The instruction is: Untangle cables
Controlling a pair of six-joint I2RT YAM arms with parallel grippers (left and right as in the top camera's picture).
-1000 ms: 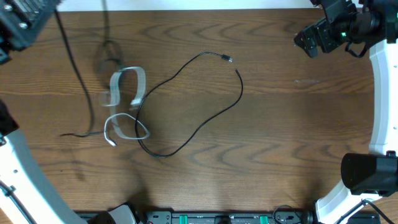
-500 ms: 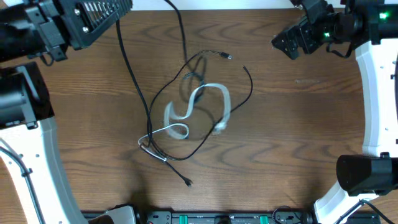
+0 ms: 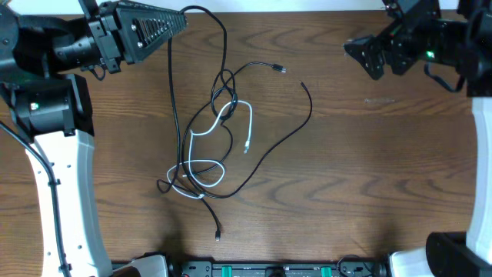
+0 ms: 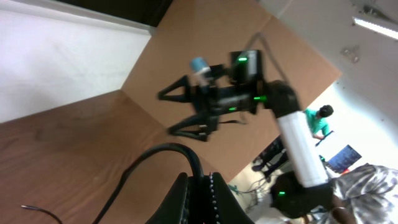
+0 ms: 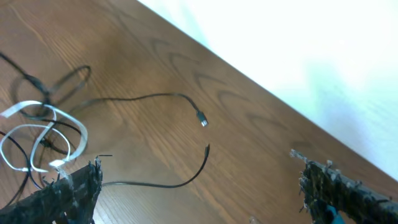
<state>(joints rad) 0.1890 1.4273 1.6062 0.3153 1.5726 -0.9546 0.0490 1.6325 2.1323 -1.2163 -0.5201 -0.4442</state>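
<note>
Cables (image 3: 188, 181) are heaped in one tangle mid-desk (image 3: 384, 169), with black strands looped through a white cable (image 3: 249, 127). The heap's long axis runs from the desk's far edge to its near edge, slightly slanted. One black cable (image 3: 223, 42) is pinched in the left gripper (image 3: 178, 21), which is closed narrow on it in the wrist view and raised beyond and left of the white cable. That strand arcs down into the knot just beyond the white cable. The right gripper (image 3: 366, 58) is spread wide with nothing held, well apart to the right of the white cable. Two loose plug ends (image 3: 304, 85) lie right of the white cable, so the right arm is judged nearer for those. The step is judged to be lowering the held strand to let it go, with the knot not yet freed. Snagging the white cable is a risk if the strand is pulled.
</note>
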